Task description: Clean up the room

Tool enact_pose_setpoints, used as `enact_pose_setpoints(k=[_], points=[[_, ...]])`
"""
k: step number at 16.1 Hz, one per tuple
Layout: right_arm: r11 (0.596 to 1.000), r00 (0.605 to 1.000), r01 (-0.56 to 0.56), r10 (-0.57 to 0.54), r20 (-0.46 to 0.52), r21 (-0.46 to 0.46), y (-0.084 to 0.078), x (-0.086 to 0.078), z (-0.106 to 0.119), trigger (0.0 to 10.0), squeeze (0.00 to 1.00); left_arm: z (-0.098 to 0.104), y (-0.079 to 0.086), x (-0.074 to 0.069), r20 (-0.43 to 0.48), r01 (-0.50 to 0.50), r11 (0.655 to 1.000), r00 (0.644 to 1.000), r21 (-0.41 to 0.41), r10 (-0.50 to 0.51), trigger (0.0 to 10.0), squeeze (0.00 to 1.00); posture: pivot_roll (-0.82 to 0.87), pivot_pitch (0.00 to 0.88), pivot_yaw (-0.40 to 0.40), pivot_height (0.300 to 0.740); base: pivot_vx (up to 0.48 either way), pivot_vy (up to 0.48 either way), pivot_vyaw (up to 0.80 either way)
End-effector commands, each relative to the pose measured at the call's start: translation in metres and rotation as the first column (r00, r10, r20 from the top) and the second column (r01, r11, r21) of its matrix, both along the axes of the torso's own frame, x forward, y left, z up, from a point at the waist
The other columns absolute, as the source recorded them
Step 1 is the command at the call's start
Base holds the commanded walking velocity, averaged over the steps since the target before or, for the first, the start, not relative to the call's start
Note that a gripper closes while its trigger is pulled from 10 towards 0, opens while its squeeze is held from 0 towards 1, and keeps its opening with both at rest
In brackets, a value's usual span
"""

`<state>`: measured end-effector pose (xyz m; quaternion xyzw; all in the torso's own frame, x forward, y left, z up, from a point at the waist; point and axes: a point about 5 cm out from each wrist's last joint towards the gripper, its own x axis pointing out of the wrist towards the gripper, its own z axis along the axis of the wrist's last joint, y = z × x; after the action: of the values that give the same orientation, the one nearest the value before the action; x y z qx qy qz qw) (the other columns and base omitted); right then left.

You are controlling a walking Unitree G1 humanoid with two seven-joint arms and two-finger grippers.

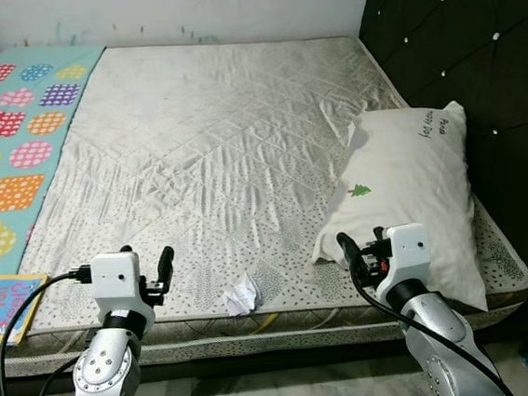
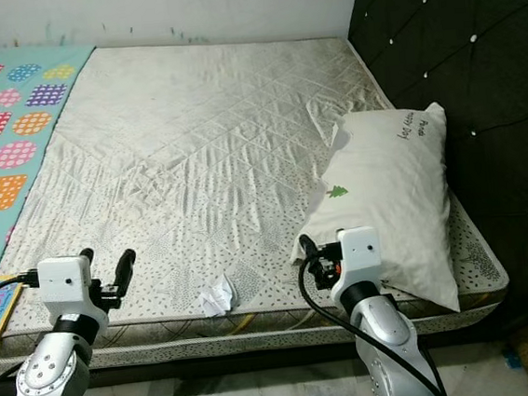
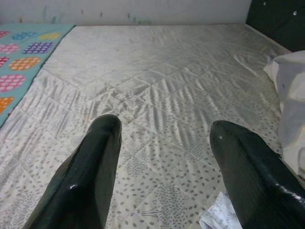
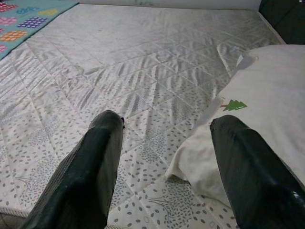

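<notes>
A crumpled white paper (image 1: 241, 296) lies on the bare quilted mattress (image 1: 211, 137) close to its front edge, between my two arms. My left gripper (image 1: 146, 253) hovers open over that edge, to the left of the paper; the paper's edge (image 3: 219, 217) peeks beside one finger in the left wrist view. My right gripper (image 1: 359, 236) is open too, right of the paper and just in front of a white pillow (image 1: 418, 192) with a small green tree print. Nothing sits between either pair of fingers.
A colourful patterned mat (image 1: 13, 119) covers the bed's left strip, with a thin children's book (image 1: 3, 303) at its front corner. A black tufted headboard (image 1: 473, 37) stands along the right. A white wall closes the far side; pale floor (image 1: 264, 394) is below.
</notes>
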<state>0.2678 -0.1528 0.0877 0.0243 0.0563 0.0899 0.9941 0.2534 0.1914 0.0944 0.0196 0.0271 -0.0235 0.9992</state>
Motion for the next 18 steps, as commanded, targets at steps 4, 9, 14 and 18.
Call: enact_pose_setpoints(k=[4, 9, 14, 18], points=[[1.000, 1.000, 0.011, -0.011, -0.001, 0.000, -0.0029, 0.0004, 0.0005, 10.0, 0.00, -0.0047, 0.0001, 0.0002, -0.026, 0.008, 1.000, 1.000, 0.003, -0.008, 10.0, 0.00, -0.08, 0.119, -0.069, 0.740, 0.000, 0.000, 0.00], [1.000, 1.000, 0.011, -0.011, 0.000, 0.001, -0.0025, 0.0003, 0.0006, 10.0, 0.00, -0.0052, 0.0009, 0.0003, -0.026, 0.009, 1.000, 1.000, 0.005, -0.009, 10.0, 0.00, -0.08, 0.120, -0.069, 0.740, 0.151, 0.000, 0.00], [1.000, 1.000, 0.012, -0.012, 0.001, 0.002, -0.0025, 0.0007, 0.0011, 10.0, 0.00, -0.0042, 0.0002, 0.0005, -0.024, 0.011, 1.000, 1.000, 0.005, -0.011, 10.0, 0.00, -0.08, 0.123, -0.067, 0.740, 0.290, 0.000, 0.00], [1.000, 1.000, 0.012, -0.012, 0.001, 0.002, -0.0028, 0.0008, 0.0012, 10.0, 0.00, -0.0033, -0.0005, 0.0004, -0.021, 0.011, 1.000, 1.000, 0.005, -0.010, 10.0, 0.00, -0.08, 0.127, -0.066, 0.740, 0.307, 0.000, 0.00]])
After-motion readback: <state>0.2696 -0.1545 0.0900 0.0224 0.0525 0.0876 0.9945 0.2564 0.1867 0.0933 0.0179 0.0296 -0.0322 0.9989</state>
